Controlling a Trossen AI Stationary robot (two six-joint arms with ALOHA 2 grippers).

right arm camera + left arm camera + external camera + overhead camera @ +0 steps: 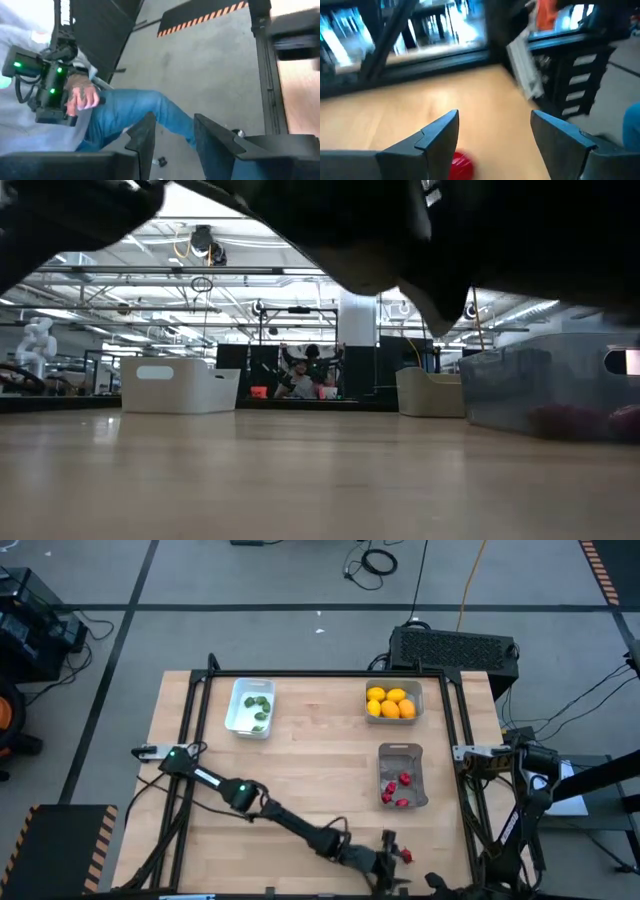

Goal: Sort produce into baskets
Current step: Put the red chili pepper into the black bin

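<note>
Left gripper is hovering released over the last loose red berry at the table's near edge, jaws not yet around it. Next: dropping, clamping, carrying to the dark grey tray holding berries. Right gripper is parked off-table, empty, part-open.

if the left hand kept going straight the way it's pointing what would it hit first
Probably the black frame or the right arm at the table's edge, passing over the red berry lying on the table just ahead of the open left hand, slightly toward one finger. Past it only bare wood shows up to the table edge, though depth is unclear.
</note>
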